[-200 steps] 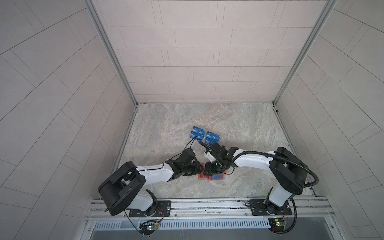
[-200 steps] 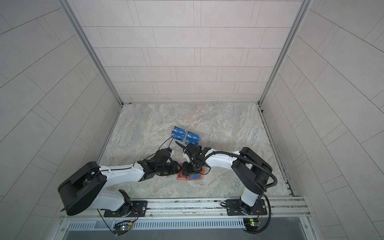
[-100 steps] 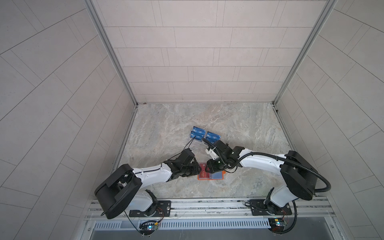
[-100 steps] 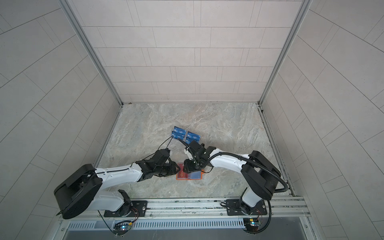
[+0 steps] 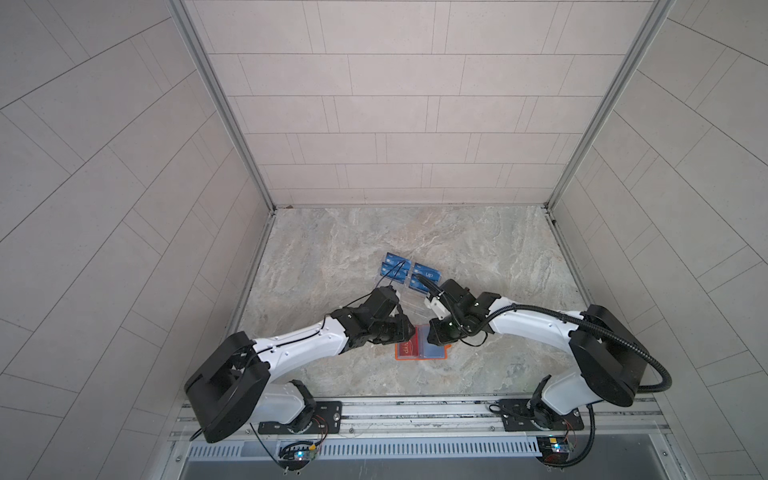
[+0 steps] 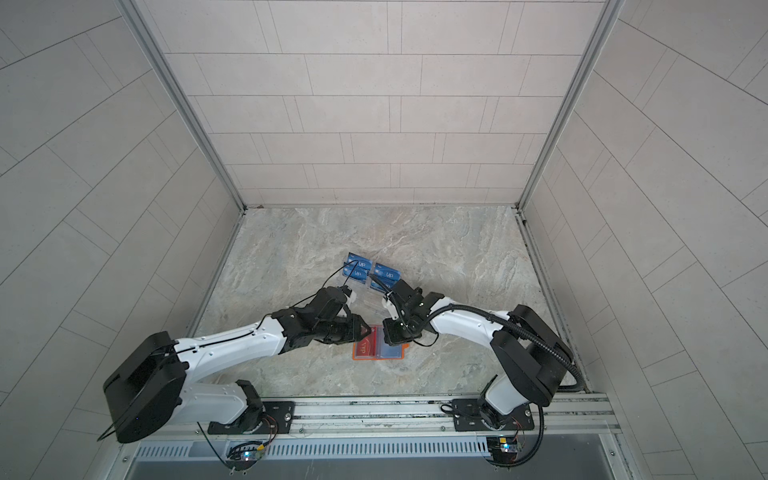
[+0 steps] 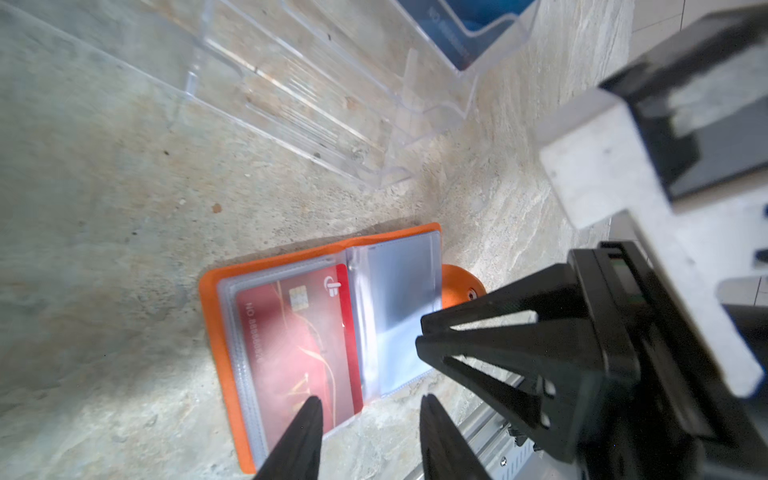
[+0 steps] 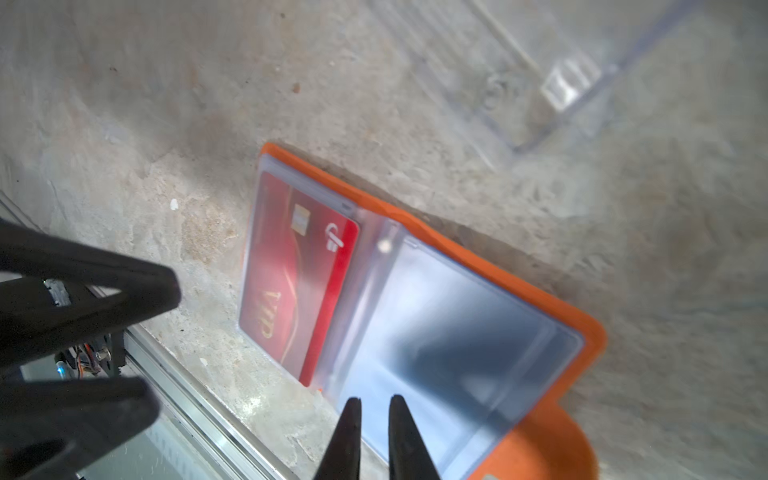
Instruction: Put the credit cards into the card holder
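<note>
The orange card holder [image 5: 419,356] [image 6: 376,356] lies open on the marble near the front. A red VIP credit card [image 7: 299,332] [image 8: 295,282] sits in its left clear sleeve. The right sleeve [image 8: 449,332] looks pale blue and glary. My left gripper [image 7: 370,399] [image 5: 409,332] is open over the holder's near edge, with nothing between its fingers. My right gripper [image 8: 374,399] [image 5: 436,334] hovers over the right sleeve's edge. Its jaws are narrowed to a thin gap with nothing seen in it. Blue credit cards [image 5: 428,275] [image 6: 359,264] stand in racks behind.
Two clear acrylic tiered racks [image 7: 291,83] [image 8: 561,83] stand just behind the holder, their lower tiers bare. Tiled walls close in the back and both sides. A metal rail [image 5: 415,409] runs along the front. The two grippers are close together over the holder.
The right gripper's jaws have narrowed from a wide gap to a thin one, and its arm has swung out to the right. The left gripper has moved a little to the right.
</note>
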You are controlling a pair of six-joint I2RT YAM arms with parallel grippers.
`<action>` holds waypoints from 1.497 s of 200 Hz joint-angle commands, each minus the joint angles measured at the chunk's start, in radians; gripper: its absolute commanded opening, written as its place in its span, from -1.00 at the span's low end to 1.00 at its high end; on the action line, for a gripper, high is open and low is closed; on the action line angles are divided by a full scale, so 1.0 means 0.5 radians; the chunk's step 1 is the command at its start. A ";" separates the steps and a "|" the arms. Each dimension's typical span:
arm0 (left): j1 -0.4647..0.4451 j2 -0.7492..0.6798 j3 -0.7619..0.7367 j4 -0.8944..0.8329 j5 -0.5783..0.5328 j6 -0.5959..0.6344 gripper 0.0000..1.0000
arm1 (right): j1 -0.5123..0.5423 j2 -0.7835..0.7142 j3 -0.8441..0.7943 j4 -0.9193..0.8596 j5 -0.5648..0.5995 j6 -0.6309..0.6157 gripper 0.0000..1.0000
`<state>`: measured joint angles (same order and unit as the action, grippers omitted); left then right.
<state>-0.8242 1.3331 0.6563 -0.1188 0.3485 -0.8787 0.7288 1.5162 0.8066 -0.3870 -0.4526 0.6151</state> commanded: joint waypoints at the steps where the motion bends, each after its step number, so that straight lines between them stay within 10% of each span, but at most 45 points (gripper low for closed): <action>1: -0.006 0.070 0.075 -0.034 0.003 0.021 -0.12 | -0.035 -0.053 -0.007 0.023 -0.010 0.008 -0.65; 153: -0.161 0.235 0.349 -0.470 -0.289 0.084 0.47 | -0.039 -0.110 -0.112 0.042 -0.010 0.033 -0.59; 299: -0.177 0.396 0.234 0.175 0.157 -0.054 0.00 | -0.040 0.025 -0.172 0.000 0.136 0.040 -0.63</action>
<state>-0.9058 1.4975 0.7975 -0.1204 0.3832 -0.8845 0.7078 1.5127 0.7307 -0.3496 -0.4397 0.6323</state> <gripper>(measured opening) 0.520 0.186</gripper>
